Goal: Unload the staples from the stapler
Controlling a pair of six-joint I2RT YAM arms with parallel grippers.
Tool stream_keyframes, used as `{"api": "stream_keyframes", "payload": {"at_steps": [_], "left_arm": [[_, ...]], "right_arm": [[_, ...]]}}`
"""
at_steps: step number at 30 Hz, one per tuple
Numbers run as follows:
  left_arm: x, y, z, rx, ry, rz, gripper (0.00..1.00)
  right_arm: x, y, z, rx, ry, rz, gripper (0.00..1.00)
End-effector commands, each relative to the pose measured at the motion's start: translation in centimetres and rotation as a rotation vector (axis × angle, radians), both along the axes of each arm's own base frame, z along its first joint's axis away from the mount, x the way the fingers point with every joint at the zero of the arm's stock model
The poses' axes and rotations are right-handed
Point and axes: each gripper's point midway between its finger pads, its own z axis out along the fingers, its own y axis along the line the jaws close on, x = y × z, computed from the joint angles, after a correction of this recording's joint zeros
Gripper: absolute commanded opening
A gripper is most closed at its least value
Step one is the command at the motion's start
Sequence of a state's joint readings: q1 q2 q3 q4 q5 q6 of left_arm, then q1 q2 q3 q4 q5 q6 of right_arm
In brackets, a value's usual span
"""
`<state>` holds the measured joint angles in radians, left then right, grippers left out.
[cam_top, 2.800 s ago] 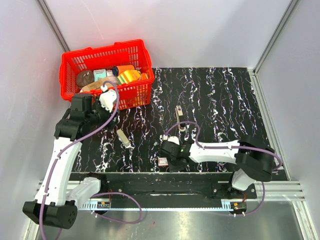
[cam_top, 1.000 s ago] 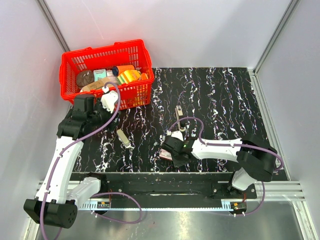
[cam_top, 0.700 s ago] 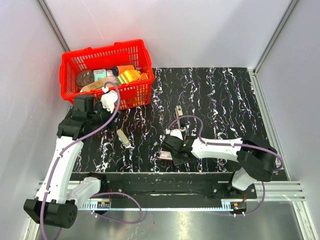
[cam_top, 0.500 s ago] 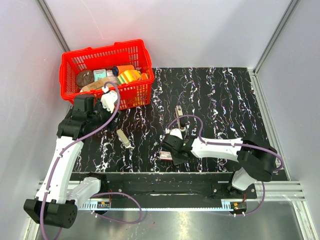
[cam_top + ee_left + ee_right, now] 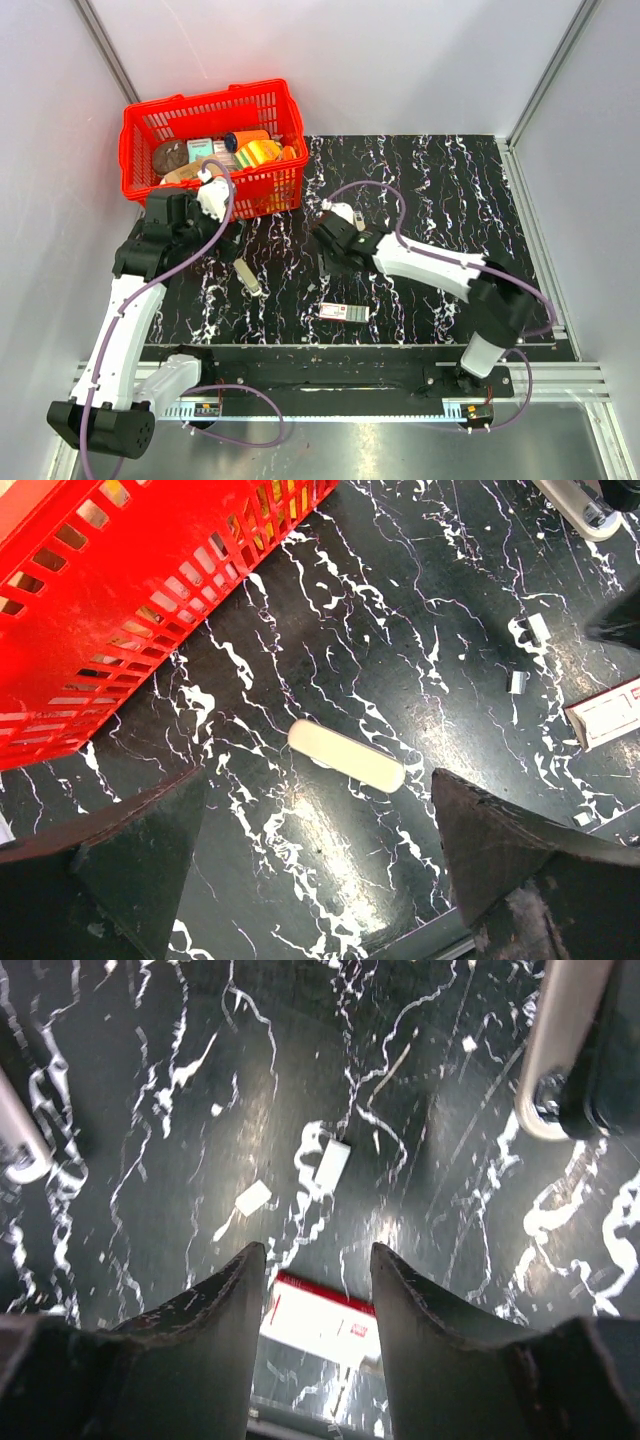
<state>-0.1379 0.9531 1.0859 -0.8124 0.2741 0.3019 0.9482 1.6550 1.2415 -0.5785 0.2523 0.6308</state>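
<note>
Watching the right claw (image 5: 320, 1255), I see it has come off the flat white box (image 5: 340, 312) near the front edge of the worktop (image 5: 460, 200) and swung back toward the middle, jaws half apart, holding nothing. The left claw (image 5: 318, 785) has spread wide, also empty, above a cream bar (image 5: 345, 755). The stapler (image 5: 562, 1020) lies just beside the right claw, untouched. Two pale strips (image 5: 332, 1163) look like shed staples, so unloading seems nearly done. The red basket (image 5: 215, 140) crowds my left; open room lies rightward.
</note>
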Motion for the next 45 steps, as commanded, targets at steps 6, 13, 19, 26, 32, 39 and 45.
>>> {"api": "stream_keyframes", "payload": {"at_steps": [6, 13, 19, 26, 32, 39, 45], "left_arm": [[1.1, 1.3, 2.4, 0.015, -0.108, 0.082, 0.99], [1.4, 1.4, 2.2, 0.009, -0.112, 0.095, 0.99], [1.3, 1.7, 2.1, 0.019, -0.131, 0.100, 0.99], [1.1, 1.7, 2.2, 0.020, -0.142, 0.095, 0.99], [1.1, 1.9, 2.0, 0.025, -0.145, 0.096, 0.99], [1.0, 2.1, 2.0, 0.040, -0.147, 0.093, 0.99], [0.8, 2.1, 1.6, 0.045, -0.128, 0.093, 0.99]], "right_arm": [[3.5, 2.3, -4.1, -0.055, -0.002, -0.053, 0.58], [3.8, 2.3, -5.6, -0.082, 0.024, -0.099, 0.59], [4.2, 2.5, -6.3, -0.114, 0.031, -0.100, 0.57], [4.4, 2.3, -6.9, -0.162, 0.049, -0.110, 0.53], [4.2, 2.2, -7.5, -0.174, 0.065, -0.104, 0.52], [3.9, 2.0, -8.1, -0.183, 0.082, -0.101, 0.46], [3.7, 2.1, -8.5, -0.173, 0.092, -0.102, 0.38]]}}
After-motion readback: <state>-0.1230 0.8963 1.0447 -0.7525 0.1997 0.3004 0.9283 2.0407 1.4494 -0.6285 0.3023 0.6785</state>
